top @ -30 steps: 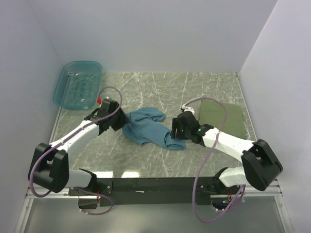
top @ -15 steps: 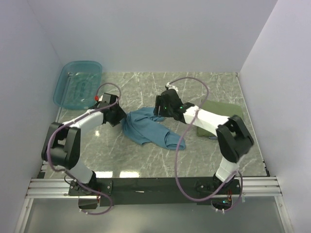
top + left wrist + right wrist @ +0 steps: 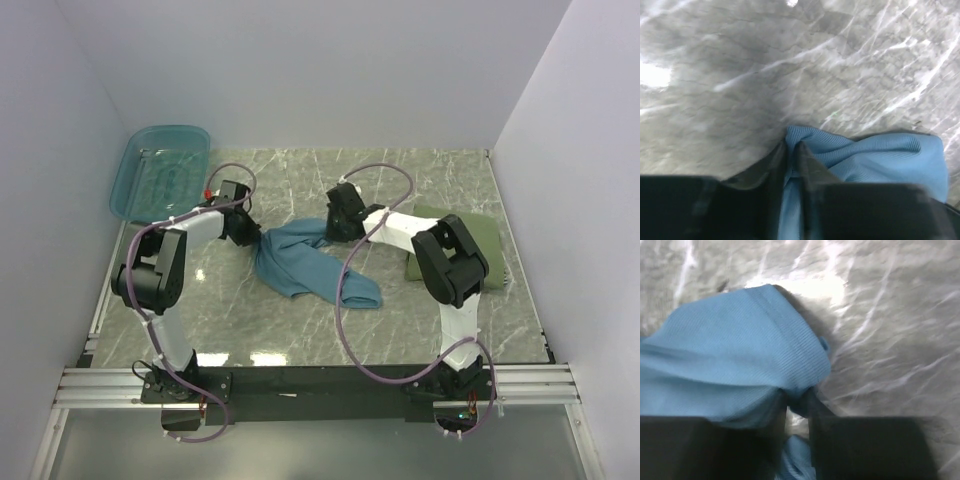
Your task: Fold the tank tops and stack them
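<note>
Two grips on the teal tank top (image 3: 300,265): the left end effector (image 3: 250,233) is clamped on its left edge, fabric squeezed between nearly closed fingers, and the right end effector (image 3: 337,228) is clamped on its upper right corner. It lies crumpled mid table (image 3: 300,170), one end trailing toward the near edge. Olive tank top (image 3: 465,240) sits folded at right, partly behind the right arm. Teal basin (image 3: 160,172) in far left corner.
</note>
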Controlling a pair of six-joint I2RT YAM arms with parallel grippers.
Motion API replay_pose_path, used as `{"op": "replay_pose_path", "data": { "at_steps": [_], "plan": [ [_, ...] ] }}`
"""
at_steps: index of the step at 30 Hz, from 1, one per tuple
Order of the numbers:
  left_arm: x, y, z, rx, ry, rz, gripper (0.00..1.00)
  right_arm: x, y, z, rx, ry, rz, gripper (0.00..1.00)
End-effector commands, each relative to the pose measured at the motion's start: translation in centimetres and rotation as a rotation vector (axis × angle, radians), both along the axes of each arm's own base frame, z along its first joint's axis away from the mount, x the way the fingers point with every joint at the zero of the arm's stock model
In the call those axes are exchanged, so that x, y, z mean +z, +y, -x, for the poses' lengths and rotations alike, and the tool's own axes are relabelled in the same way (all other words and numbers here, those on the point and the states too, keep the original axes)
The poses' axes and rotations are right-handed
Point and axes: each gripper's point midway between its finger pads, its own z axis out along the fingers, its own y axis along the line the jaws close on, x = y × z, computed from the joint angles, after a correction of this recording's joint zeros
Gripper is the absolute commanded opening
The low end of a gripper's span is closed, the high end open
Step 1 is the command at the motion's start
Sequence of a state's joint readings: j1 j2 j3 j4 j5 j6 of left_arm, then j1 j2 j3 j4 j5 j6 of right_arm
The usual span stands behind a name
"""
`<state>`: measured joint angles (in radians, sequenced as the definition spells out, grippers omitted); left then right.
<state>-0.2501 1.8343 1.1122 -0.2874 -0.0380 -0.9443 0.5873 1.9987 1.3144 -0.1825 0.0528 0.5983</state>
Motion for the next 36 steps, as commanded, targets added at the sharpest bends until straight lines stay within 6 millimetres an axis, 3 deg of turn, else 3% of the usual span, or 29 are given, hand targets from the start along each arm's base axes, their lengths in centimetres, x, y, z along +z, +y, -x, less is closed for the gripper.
{"op": "replay_pose_path", "data": {
  "at_steps": [1, 2, 3, 4, 6, 7, 9, 10, 12, 13, 15, 16, 17, 18, 19, 20, 21, 22, 23, 24, 25, 26, 27, 28, 29, 30, 33, 36],
  "plan": [
    [1.4, -1.1, -2.2, -0.029, -0.041, 0.028, 0.16, 2.3, -0.3, -2.3, -0.028, -0.032, -0.062, 0.03],
    [2.0, -1.1, -2.3, -0.032, -0.035, 0.023, 0.02, 3.9, -0.7, -3.3, -0.039, -0.053, -0.085, 0.0],
    [3.0, -0.7, -3.0, -0.021, -0.054, 0.009, 0.01, 4.8, -0.9, -4.0, -0.047, -0.071, -0.093, 0.0],
    [5.5, -0.9, -4.7, -0.018, -0.115, 0.016, 0.01, 6.9, -0.5, -4.9, -0.035, -0.097, -0.127, 0.0],
    [8.4, -0.4, -6.2, -0.012, -0.168, 0.008, 0.01, 10.1, -1.5, -6.7, -0.053, -0.151, -0.151, 0.0],
    [11.8, -0.4, -8.3, -0.003, -0.247, 0.011, 0.01, 13.8, -1.3, -8.4, -0.05, -0.218, -0.185, 0.0],
    [15.1, 0.1, -10.1, -0.003, -0.314, 0.007, 0.0, 17.4, -2.3, -10.1, -0.051, -0.265, -0.215, 0.0],
    [18.9, 0.0, -11.6, -0.007, -0.4, 0.028, 0.01, 21.7, -2.4, -11.3, -0.041, -0.342, -0.24, 0.0],
    [23.2, 0.6, -12.9, -0.013, -0.494, 0.039, 0.01, 26.0, -3.3, -12.5, -0.032, -0.42, -0.266, 0.0],
    [26.8, 0.5, -13.5, -0.02, -0.576, 0.048, 0.01, 30.3, -3.6, -12.9, -0.023, -0.502, -0.283, 0.0],
    [31.6, 1.1, -13.3, -0.029, -0.678, 0.052, 0.0, 34.8, -4.8, -12.9, -0.022, -0.592, -0.291, 0.0],
    [34.2, 1.3, -12.9, -0.029, -0.733, 0.053, 0.0, 38.6, -5.4, -12.1, -0.01, -0.67, -0.289, 0.0],
    [35.8, 1.7, -12.4, -0.024, -0.768, 0.044, 0.0, 40.5, -5.9, -11.4, -0.009, -0.71, -0.285, 0.0],
    [38.0, 2.3, -10.8, -0.017, -0.813, 0.04, 0.0, 40.8, -6.4, -11.0, -0.01, -0.724, -0.261, 0.0],
    [38.7, 2.6, -9.8, -0.013, -0.831, 0.033, 0.0, 41.1, -6.5, -10.3, 0.001, -0.734, -0.261, 0.0],
    [38.7, 3.1, -8.8, 0.0, -0.837, 0.021, 0.0, 42.9, -7.1, -8.2, 0.01, -0.768, -0.272, 0.0],
    [37.4, 3.8, -6.5, 0.018, -0.815, 0.01, 0.0, 37.8, -7.1, -7.6, 0.013, -0.663, -0.243, 0.0],
    [36.3, 4.3, -5.3, 0.041, -0.79, 0.008, 0.0, 40.1, -7.3, -4.6, 0.03, -0.74, -0.279, 0.0],
    [34.7, 4.9, -4.0, 0.064, -0.759, -0.004, 0.0, 38.3, -7.2, -3.2, 0.04, -0.723, -0.277, 0.0],
    [30.8, 5.5, -1.3, 0.074, -0.689, -0.013, 0.01, 30.2, -7.2, -1.5, 0.034, -0.582, -0.246, 0.0],
    [28.5, 5.6, 0.3, 0.095, -0.649, 0.011, 0.02, 31.4, -6.7, 1.5, 0.066, -0.65, -0.301, 0.06],
    [26.2, 5.1, 1.8, 0.074, -0.617, 0.042, 0.13, 28.7, -6.3, 3.3, 0.083, -0.622, -0.312, 0.13],
    [20.9, 5.0, 4.8, 0.057, -0.537, 0.054, 0.32, 21.2, -6.6, 5.7, 0.072, -0.486, -0.294, 0.41],
    [18.7, 4.9, 6.1, 0.06, -0.499, 0.076, 0.54, 20.7, -6.6, 7.3, 0.075, -0.509, -0.318, 0.54],
    [16.8, 4.7, 7.2, 0.055, -0.464, 0.09, 0.59, 18.4, -6.1, 8.8, 0.091, -0.475, -0.314, 0.63],
    [14.0, 4.4, 9.0, 0.031, -0.413, 0.109, 0.62, 14.0, -7.0, 10.3, 0.058, -0.392, -0.286, 0.73],
    [12.2, 4.2, 10.7, 0.031, -0.379, 0.137, 0.7, 10.4, -7.9, 12.3, 0.044, -0.313, -0.274, 0.74],
    [12.3, 4.2, 11.1, 0.045, -0.377, 0.148, 0.66, 8.6, -9.1, 12.9, -0.01, -0.278, -0.242, 0.74]
  ]
}}
